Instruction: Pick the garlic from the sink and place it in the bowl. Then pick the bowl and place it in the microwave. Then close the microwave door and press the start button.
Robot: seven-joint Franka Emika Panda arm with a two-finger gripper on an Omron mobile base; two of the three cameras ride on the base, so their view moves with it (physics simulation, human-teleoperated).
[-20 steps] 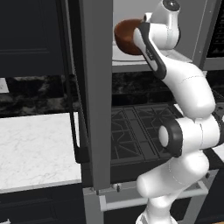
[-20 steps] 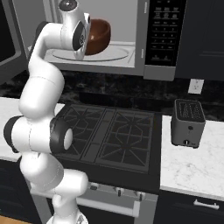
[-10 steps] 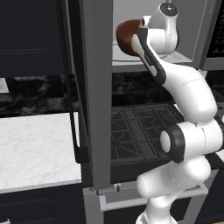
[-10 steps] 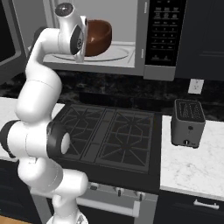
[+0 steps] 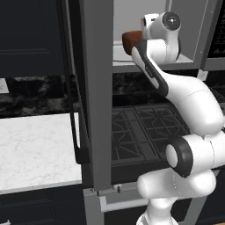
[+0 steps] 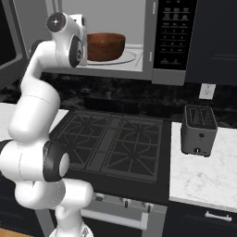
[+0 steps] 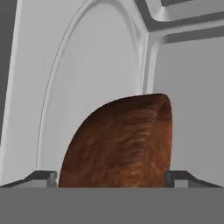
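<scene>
Nearest the camera, the gripper (image 7: pixel 111 177) stands spread wide, its fingertips (image 7: pixel 43 177) flanking the bowl (image 6: pixel 106 46) without clamping it; pulling back crookedly could catch the rim and drag it off the turntable (image 6: pixel 130 57). The bowl rests upright inside the microwave (image 6: pixel 172 41), mouth upward; being round, it has no long axis.

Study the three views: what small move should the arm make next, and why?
Probably draw the gripper straight back out of the microwave. The bowl already sits upright on the turntable, and the fingertips stand apart on either side of it, so it looks released. The door is open.
</scene>
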